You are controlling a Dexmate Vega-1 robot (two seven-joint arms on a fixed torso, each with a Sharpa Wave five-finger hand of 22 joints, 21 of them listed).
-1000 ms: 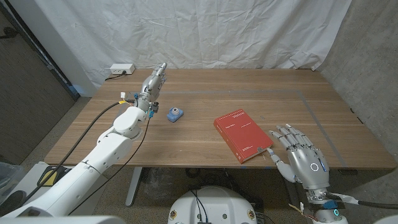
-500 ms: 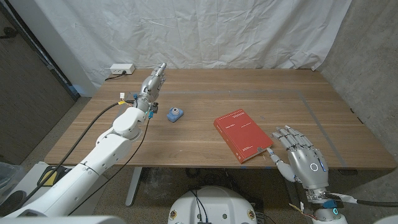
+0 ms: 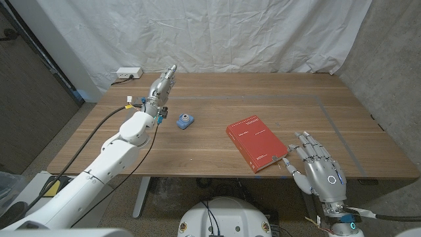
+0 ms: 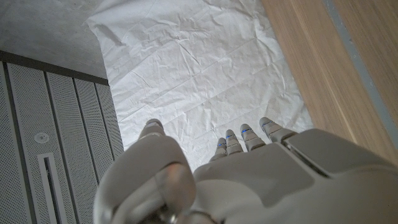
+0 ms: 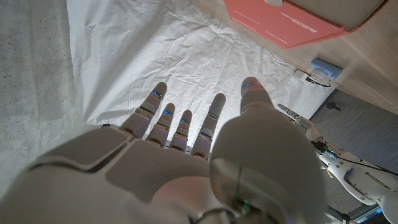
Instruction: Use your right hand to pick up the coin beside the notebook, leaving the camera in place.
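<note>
Wooden table (image 3: 217, 89), brown top, pale tape lines on its right part. Wrinkled white sheet (image 3: 217, 36) hung behind it. Grey perforated panel (image 3: 26, 85) at left, rough grey wall (image 3: 395, 59) at right. White power strip (image 3: 129, 73) on table's far left corner

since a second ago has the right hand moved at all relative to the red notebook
No, not noticeably. In the head view the right hand has stayed beside the red notebook, which lies where it was.

text: none legible | red notebook (image 3: 257, 143) cover: small white lines printed, too small to be read | other markings: none made out
</note>
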